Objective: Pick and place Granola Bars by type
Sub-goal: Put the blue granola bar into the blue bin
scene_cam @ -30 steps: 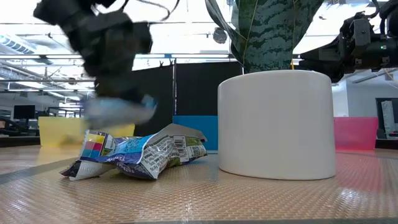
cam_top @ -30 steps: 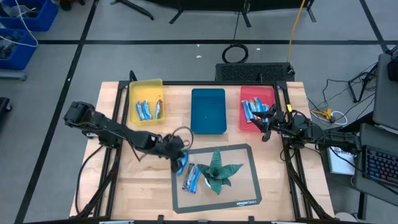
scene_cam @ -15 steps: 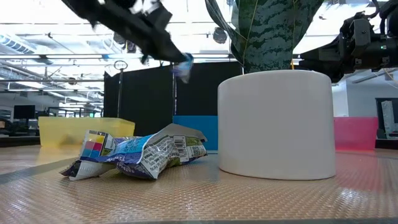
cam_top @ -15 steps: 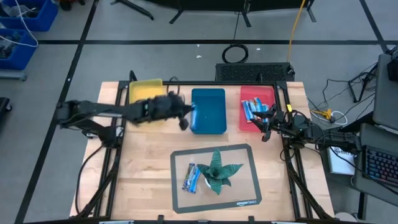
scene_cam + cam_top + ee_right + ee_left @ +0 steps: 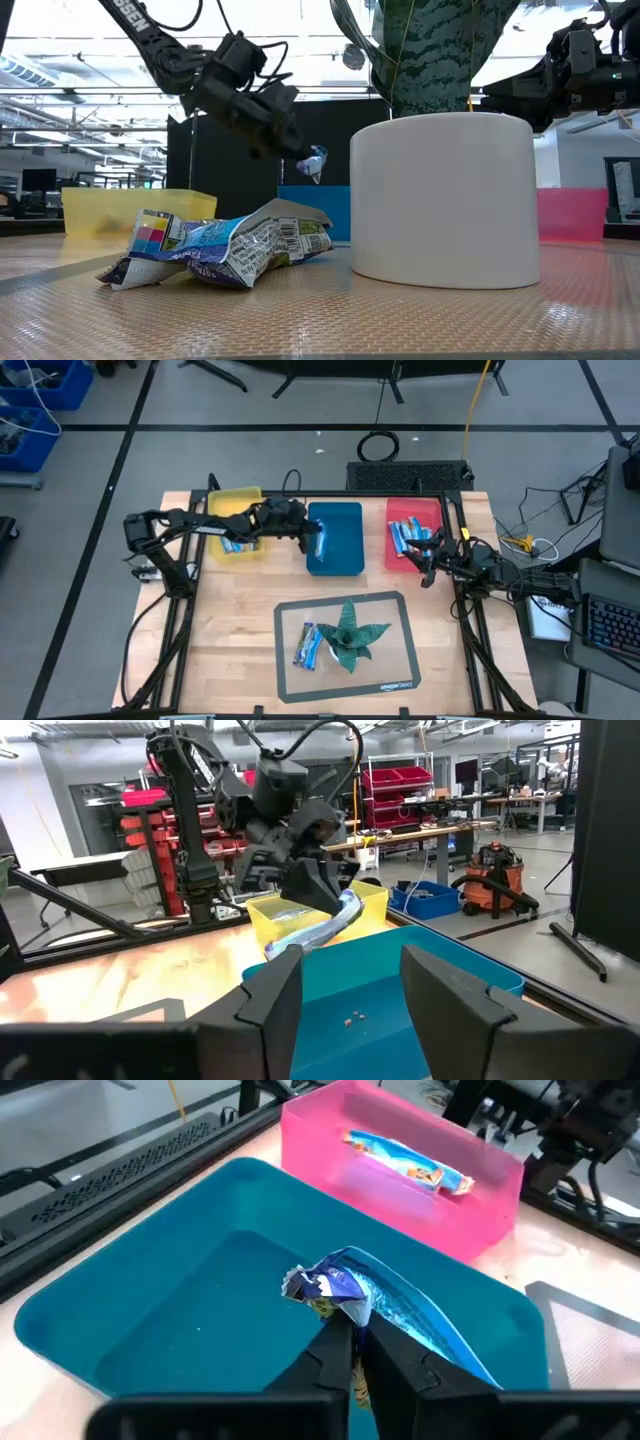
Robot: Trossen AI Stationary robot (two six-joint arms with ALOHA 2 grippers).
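Note:
My left gripper hovers over the left part of the blue tray, shut on a blue-wrapped granola bar; the low view shows that bar in the air. My right gripper is open and waits at the red tray's right side. Several blue bars lie in the red tray, and more bars lie in the yellow tray, partly hidden by the left arm. Two or three bars lie flat on the mat. My left gripper pinches the blue bar between its two fingers near one crumpled end. The fingers slant down toward the table's right side. The bar is lifted clear, and its long part sticks out past the fingertips over the blue tray's floor.
A green star-shaped plant in a white pot stands on the grey mat beside the loose bars. The three trays line the table's far edge. Bare wood lies at the left and right of the mat.
My left gripper, shut on the blue bar, has risen from the mat, swung toward the far edge past the yellow tray, then moved right over the blue tray. The bar has been lifted clear of the mat. The right arm has kept still.

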